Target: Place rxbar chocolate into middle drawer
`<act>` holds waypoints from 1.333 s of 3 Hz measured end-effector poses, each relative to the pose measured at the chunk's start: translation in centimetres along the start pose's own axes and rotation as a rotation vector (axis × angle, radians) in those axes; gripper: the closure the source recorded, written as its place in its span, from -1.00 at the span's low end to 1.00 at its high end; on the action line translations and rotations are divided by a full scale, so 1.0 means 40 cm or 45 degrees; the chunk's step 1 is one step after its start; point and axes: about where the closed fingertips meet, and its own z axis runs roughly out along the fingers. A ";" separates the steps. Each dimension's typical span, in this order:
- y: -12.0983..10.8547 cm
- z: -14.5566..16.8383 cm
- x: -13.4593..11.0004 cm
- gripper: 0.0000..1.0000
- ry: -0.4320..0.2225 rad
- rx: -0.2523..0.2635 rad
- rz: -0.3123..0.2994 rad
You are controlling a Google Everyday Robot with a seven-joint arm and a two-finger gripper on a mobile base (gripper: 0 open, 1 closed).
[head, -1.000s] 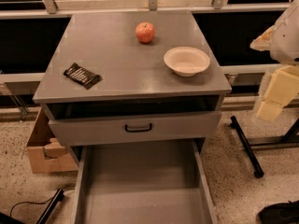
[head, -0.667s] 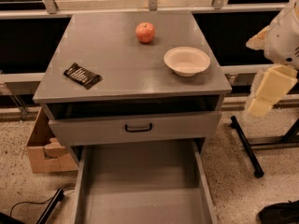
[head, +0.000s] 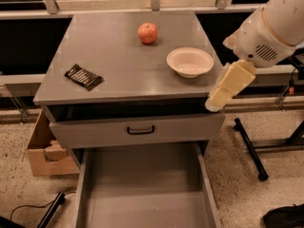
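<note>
We note rxbar chocolate [head: 83, 76] on surface [head: 118, 46], front-left part, long axis slanting back-left to front-right. Tool [head: 221, 94] hangs off right front corner; bar not in it, fully open. Bar well apart, leftward. Middle drawer [head: 142, 194] open below.
</note>
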 end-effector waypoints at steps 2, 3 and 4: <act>-0.003 0.049 -0.053 -1.00 -0.107 0.008 0.037; -0.013 0.078 -0.073 -1.00 -0.176 0.019 0.052; -0.044 0.189 -0.171 -1.00 -0.420 -0.006 0.091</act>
